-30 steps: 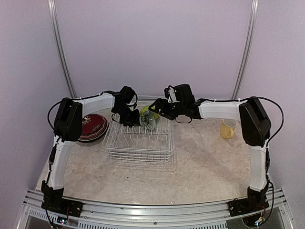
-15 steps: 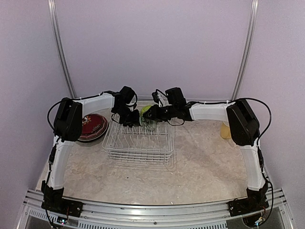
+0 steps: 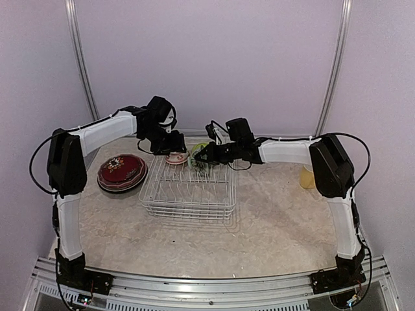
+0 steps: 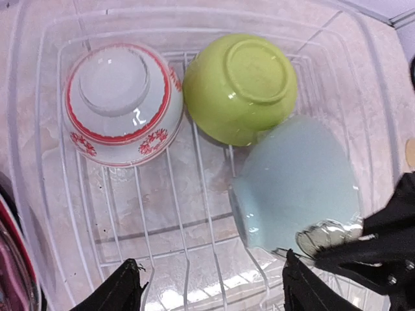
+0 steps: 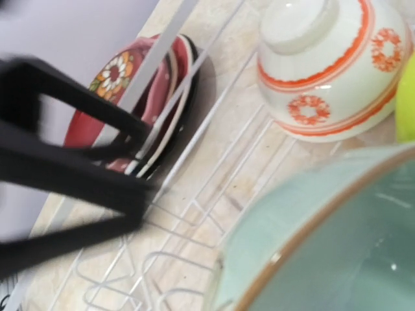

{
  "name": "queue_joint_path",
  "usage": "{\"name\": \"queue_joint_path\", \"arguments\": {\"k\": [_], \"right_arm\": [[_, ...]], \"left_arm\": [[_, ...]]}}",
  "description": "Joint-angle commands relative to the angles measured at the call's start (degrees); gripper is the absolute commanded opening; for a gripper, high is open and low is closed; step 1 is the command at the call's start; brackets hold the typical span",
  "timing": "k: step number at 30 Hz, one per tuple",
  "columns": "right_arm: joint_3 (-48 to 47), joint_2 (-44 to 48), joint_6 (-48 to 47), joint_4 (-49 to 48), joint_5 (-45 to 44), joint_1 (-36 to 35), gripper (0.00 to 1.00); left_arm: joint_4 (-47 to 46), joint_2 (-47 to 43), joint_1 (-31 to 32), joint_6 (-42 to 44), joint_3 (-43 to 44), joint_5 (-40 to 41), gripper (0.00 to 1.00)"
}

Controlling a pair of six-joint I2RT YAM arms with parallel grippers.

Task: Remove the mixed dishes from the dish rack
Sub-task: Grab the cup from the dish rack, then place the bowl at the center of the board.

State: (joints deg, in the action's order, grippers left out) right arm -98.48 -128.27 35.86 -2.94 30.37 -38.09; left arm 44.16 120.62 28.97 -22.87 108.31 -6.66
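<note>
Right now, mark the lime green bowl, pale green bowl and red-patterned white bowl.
lime green bowl (image 4: pixel 256 68): left wrist view, upturned base.
pale green bowl (image 4: pixel 295 181): left wrist view, outer wall.
red-patterned white bowl (image 4: pixel 113 78): left wrist view, upturned base.

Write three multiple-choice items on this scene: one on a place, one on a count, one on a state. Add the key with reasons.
1. Where is the stack of plates relative to the dish rack?
A. inside it
B. on the table, at its left side
C. leaning on its far wall

2. How many bowls are in the rack?
A. one
B. two
C. three

3. The right gripper is
A. open above a mug
B. shut on the pale green bowl
C. shut on a plate

Key:
1 B: the plates rest on the table outside the rack's left wall.
2 C: the left wrist view shows a red-patterned white bowl, a lime green bowl and the pale green one.
3 B: its fingers pinch that bowl's rim.
</note>
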Motion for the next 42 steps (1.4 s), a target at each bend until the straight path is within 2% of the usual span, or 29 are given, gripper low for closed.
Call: {"name": "queue_joint_path", "arguments": {"k": [1, 7, 12, 14, 21, 25, 31, 42], "right_arm": [[0.5, 8.1, -3.3, -3.7, 2.2, 0.1, 0.0], [4.7, 16.4, -8.6, -0.5, -0.5, 0.0, 0.0], [9.2, 25.1, -14.3, 4.9, -7.4, 0.1, 0.0], [10.8, 28.1, -17.5, 9.1, -13.4, 0.0, 0.0], [21.4, 37.3, -22.7, 24.1, -44.6, 0.0, 0.0], [26.4, 38.4, -21.5, 30.7, -53.9, 0.0, 0.0], [31.2, 37.0, -18.8, 35.6, -54.1, 0.0, 0.0], [31.7, 29.7, -16.8, 42.0, -55.0, 0.1, 0.0]], "left_arm": [[-0.2, -9.3, 0.5, 1.3, -3.0, 2.0, 0.75], [-3.1, -20.6, 0.4, 2.4, -10.1, 3.2, 0.88], [-5.9, -28.0, 0.3, 3.6, -16.0, 4.8, 0.96], [-6.6, -30.3, 0.3, 3.7, -18.0, 5.5, 0.97], [-9.1, -35.0, 0.5, 3.4, -23.4, 5.4, 0.98], [-10.1, -35.6, 0.5, 3.3, -24.4, 4.8, 0.99], [-11.4, -33.8, 1.1, 3.0, -23.9, 3.2, 0.99], [-11.2, -30.6, 3.2, 3.4, -22.8, 3.2, 0.99]]}}
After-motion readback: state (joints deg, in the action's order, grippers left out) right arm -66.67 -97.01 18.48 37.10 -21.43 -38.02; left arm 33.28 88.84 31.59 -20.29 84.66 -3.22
